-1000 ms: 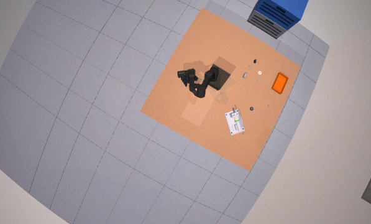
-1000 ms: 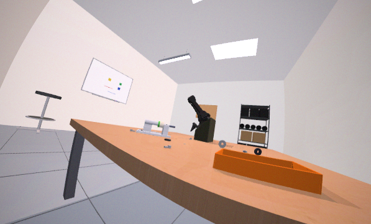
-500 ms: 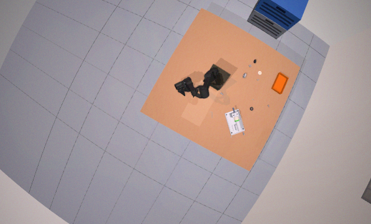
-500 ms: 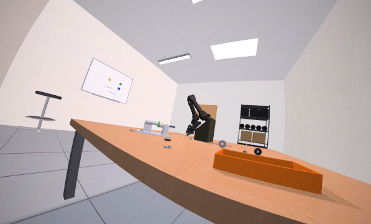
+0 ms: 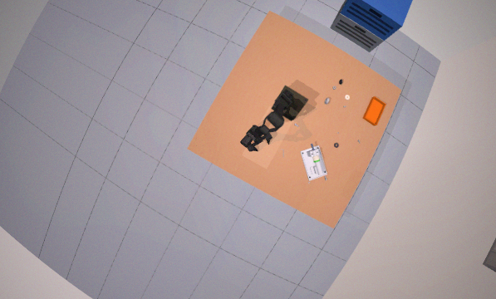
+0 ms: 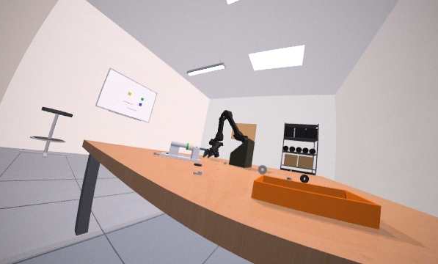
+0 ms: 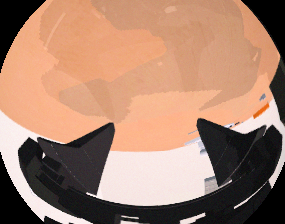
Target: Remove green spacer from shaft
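The white fixture plate [image 5: 305, 165] [image 6: 183, 158] lies on the table. The green spacer [image 5: 316, 160] [image 6: 187, 146] sits on the shaft line beside the big housing block [image 6: 174, 147], with a cream spacer [image 5: 316, 157] [image 6: 191, 147] next to it. The shaft's dark grey end [image 5: 312, 145] [image 6: 203, 149] sticks out past the smaller support [image 6: 195, 152]. My gripper [image 5: 262, 146] [image 6: 210, 155] [image 7: 157, 124] is open and empty. It hangs above the table, to the left of the fixture in the top view, clear of the shaft. The shaft inside the housing is hidden.
A black ring [image 5: 336, 145] [image 6: 197, 164] lies near the fixture. A grey ring [image 5: 327, 100] [image 6: 263, 169], a white ring [image 5: 347, 97] and another black ring [image 5: 341, 81] [image 6: 304, 178] lie farther off, with small loose parts. An orange tray [image 6: 314, 205] stands near the table edge.
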You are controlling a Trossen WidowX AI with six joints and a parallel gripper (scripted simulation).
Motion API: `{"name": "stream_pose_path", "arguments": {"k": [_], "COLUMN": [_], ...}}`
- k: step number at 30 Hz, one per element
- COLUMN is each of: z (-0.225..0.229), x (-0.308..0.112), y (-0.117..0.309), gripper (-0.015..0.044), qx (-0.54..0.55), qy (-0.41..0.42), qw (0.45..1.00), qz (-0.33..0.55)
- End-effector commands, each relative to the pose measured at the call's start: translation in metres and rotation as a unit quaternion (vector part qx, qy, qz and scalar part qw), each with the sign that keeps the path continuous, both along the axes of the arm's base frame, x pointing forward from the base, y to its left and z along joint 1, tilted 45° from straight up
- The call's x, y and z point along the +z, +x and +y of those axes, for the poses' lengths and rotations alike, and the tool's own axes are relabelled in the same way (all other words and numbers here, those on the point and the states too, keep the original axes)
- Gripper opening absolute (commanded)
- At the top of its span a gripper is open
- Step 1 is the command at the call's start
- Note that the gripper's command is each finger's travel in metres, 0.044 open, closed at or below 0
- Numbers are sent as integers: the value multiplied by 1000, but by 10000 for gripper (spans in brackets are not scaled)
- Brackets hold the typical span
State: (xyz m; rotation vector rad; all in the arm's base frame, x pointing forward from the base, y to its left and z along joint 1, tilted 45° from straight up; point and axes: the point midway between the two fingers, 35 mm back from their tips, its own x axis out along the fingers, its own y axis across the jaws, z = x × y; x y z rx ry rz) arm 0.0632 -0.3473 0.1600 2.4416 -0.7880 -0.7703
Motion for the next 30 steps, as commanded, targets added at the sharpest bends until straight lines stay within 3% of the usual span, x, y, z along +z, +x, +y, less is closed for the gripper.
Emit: {"name": "stream_pose_path", "arguments": {"k": [1, 9, 18, 22, 27, 30], "z": [-1, 21, 53, 84, 136, 170], "x": [4, 4, 1, -2, -4, -12], "y": [58, 149, 202, 236, 274, 291], "gripper": [440, 440, 440, 440, 440, 440], "qx": [75, 200, 291, 360, 446, 484], "qy": [-35, -116, -180, -232, -312, -331], "qw": [994, 940, 867, 789, 649, 601], "qz": [78, 250, 363, 439, 532, 543]}}
